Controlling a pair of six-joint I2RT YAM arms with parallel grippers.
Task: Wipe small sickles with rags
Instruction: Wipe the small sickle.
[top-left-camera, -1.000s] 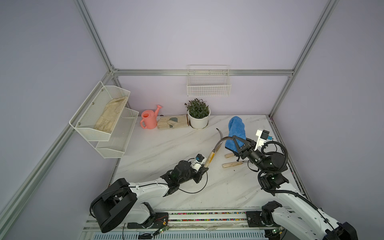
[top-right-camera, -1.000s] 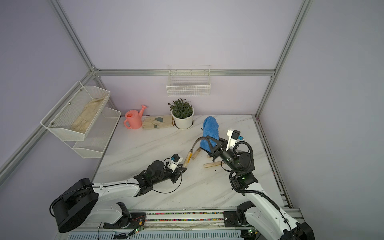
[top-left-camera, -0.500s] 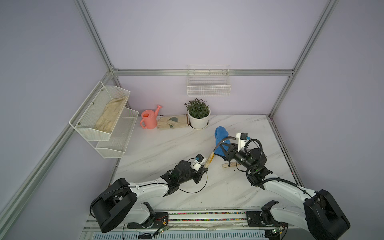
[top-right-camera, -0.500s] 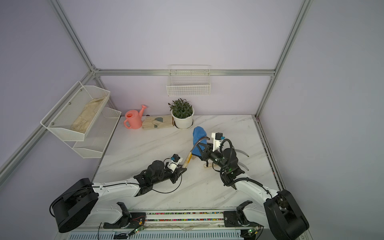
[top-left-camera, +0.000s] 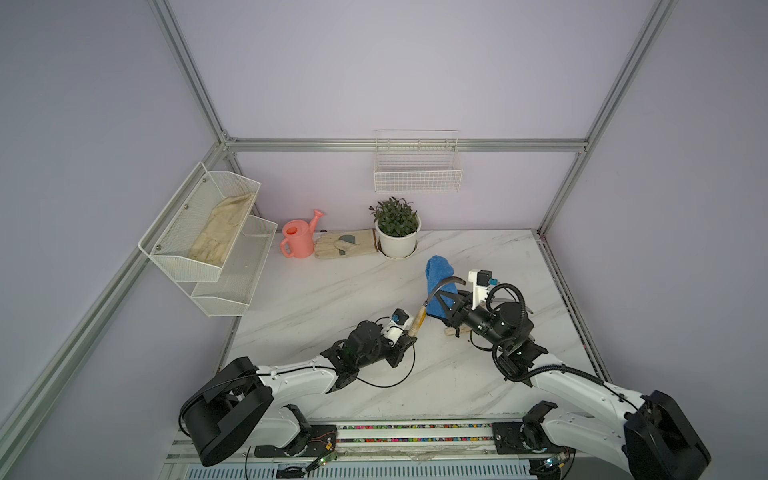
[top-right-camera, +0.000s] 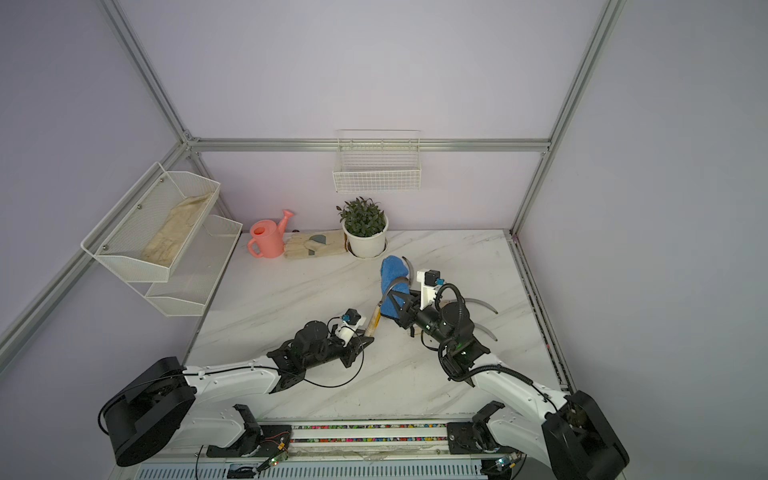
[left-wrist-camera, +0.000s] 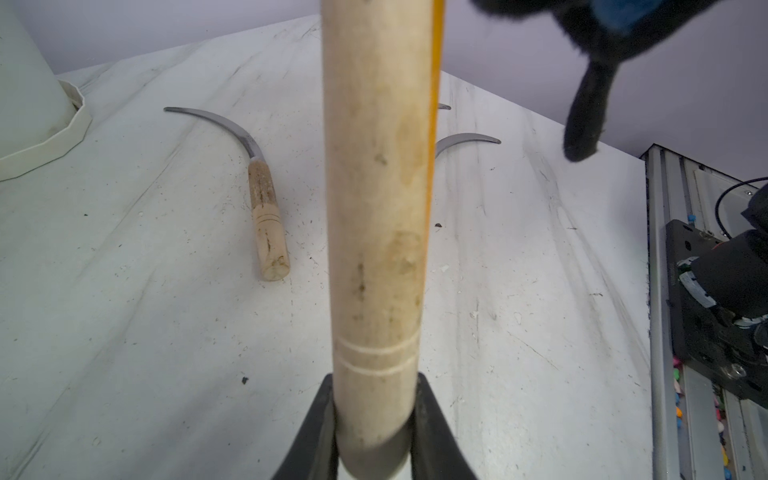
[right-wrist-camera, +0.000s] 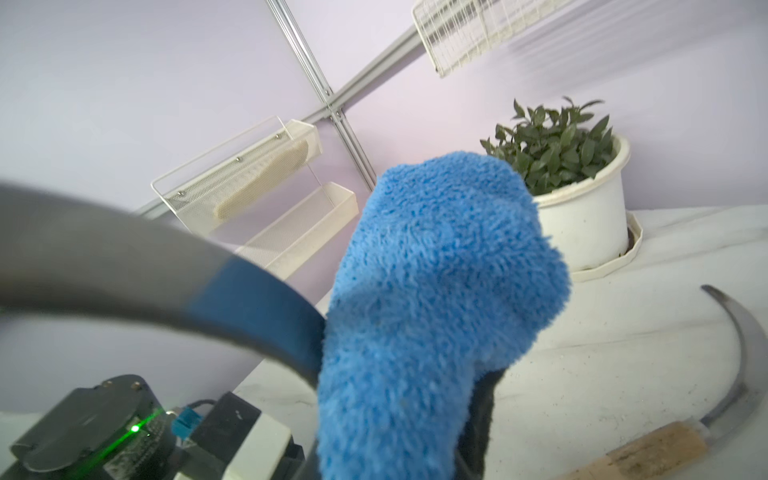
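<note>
1. Nearest you, the left gripper (left-wrist-camera: 374, 409) is clamped on the butt end of the handle (left-wrist-camera: 374, 208) of one sickle (top-left-camera: 417, 322), just past the two scored rings. The handle stands roughly upright, clear of the table (top-left-camera: 332, 291). The blade (top-left-camera: 442, 283) arches over at its top.

2. Just beyond, the right gripper (top-left-camera: 444, 306) is closed on the lower part of the rag (top-left-camera: 436, 270). The free blue end stands up behind the blade, and the right wrist view shows the blade touching the pile.

3. Expect the sickle to be stiff and light. Its round, smooth wooden handle is likely to twist in the jaws under side load, so press gently. Take hold on the handle only; the blade is thin and probably sharp-edged.

4. Expect the rag to be soft and limp. Its pile may snag on the blade tip. A grip near one end leaves the fluffy part free to fold against the metal.

5. Farther out, the other sickles lie flat on the table around the right arm: one whole sickle (left-wrist-camera: 266, 216) and further blades (top-right-camera: 482, 303). The plant pot (top-left-camera: 397, 245) stands at the back wall.
</note>
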